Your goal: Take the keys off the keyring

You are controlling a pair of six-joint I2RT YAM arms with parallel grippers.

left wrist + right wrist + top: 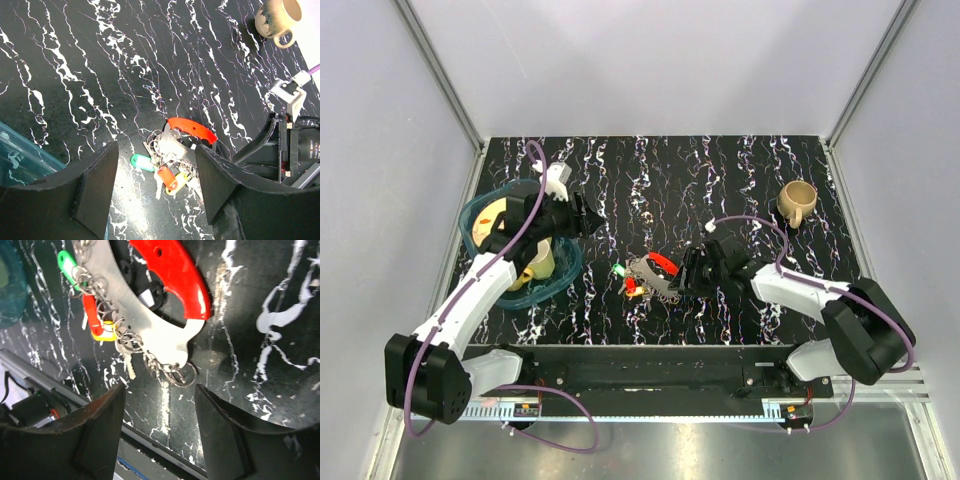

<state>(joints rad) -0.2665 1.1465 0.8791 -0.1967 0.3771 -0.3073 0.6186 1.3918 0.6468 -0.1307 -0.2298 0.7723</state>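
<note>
Both stand apart, empty — your right pincer [159, 422] is nearer, the keyring [150, 315] just off its tips; left pincer [155, 170] farther off

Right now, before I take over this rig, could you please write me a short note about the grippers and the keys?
Left gripper: open, empty, over the table's left side by the teal bowl.
Right gripper: open, empty, just right of the keyring.
Keyring lies flat mid-table; the keys are bunched at its left in the top view.
Done: nothing visible; the keys look attached.
Left: hold the ring, take every key off.
</note>
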